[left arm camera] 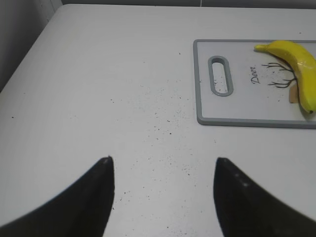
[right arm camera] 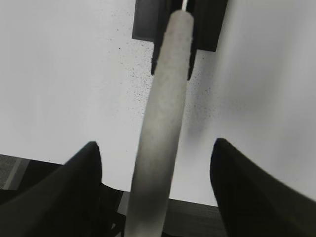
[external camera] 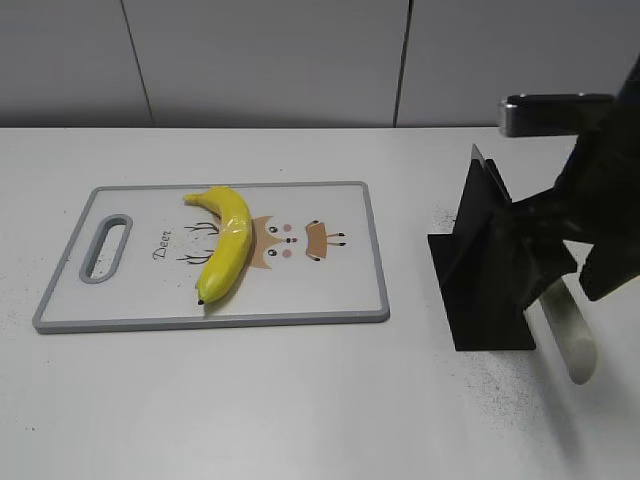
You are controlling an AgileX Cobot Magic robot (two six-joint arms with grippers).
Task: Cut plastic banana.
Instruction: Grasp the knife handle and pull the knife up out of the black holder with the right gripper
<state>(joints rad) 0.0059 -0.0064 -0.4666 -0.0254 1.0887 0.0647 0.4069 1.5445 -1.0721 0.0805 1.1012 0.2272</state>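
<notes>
Exterior view: the curved glossy yellow plastic banana (external camera: 226, 243) lies on the grey-rimmed white cutting board with a deer drawing (external camera: 345, 300), its long axis running from upper left down toward the near rim, dark tip nearest the camera. Well apart to the right stands a black slotted knife stand (external camera: 487, 265), from which a pale cylindrical knife handle (external camera: 570, 335) slopes toward the near right. The right gripper (external camera: 575, 262) is there, at the stand; the banana lies well to its left.

Left wrist view: the left gripper (left arm camera: 163, 197) hovers over bare white table, its fingers (left arm camera: 101, 192) spread apart and holding nothing. The cutting board sits ahead and to the right, the banana at the far right edge of the view, well apart from the fingertips.

Right wrist view: the pale handle runs lengthwise up the middle, between the right gripper's two dark fingers (right arm camera: 232, 177), which stand wide on either side and do not touch it. The handle's long axis points away toward the stand. The coming move seems to be closing on this handle first; the banana comes afterward.
</notes>
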